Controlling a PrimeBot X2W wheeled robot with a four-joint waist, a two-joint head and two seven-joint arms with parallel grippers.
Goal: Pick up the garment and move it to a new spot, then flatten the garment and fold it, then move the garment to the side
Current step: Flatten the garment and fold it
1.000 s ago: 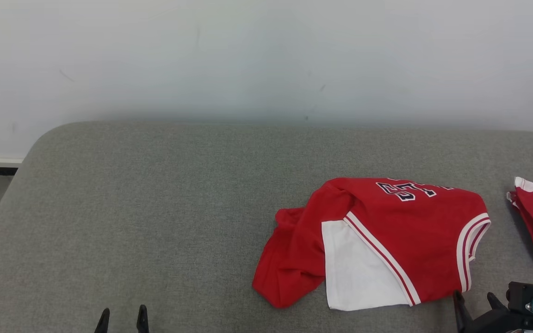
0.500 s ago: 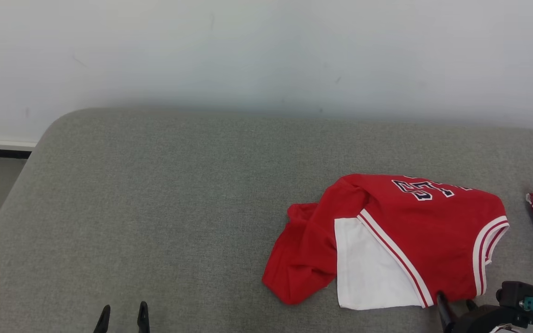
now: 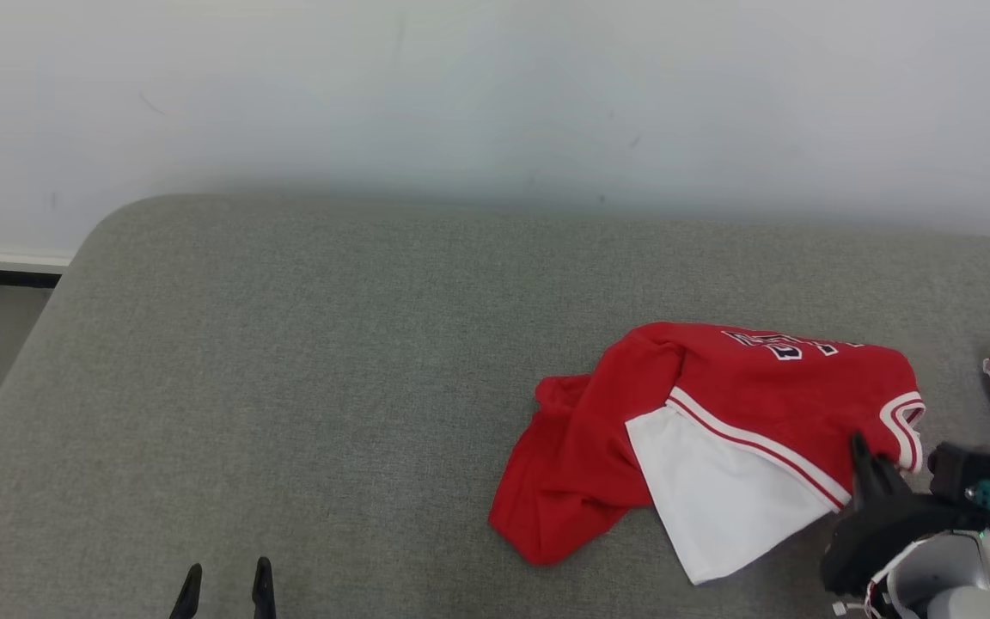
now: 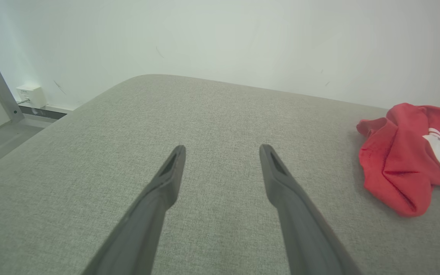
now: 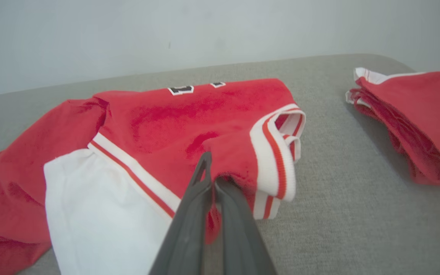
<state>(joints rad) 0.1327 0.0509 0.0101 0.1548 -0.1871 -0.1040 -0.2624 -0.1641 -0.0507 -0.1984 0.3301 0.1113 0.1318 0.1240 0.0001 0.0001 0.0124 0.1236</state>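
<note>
Red and white shirt lies crumpled on the right side of a grey cushion; right gripper pinches its near hem; left gripper hovers spread, well apart.

My right end effector is clamped on the red-and-white garment beside its striped trim. My left end effector, jaws parted, is over the grey counter, well apart from the garment.

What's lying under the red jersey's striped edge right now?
A white panel sticks out from beneath the red jersey, all resting on the grey cushion. How far the white runs underneath is covered.
</note>
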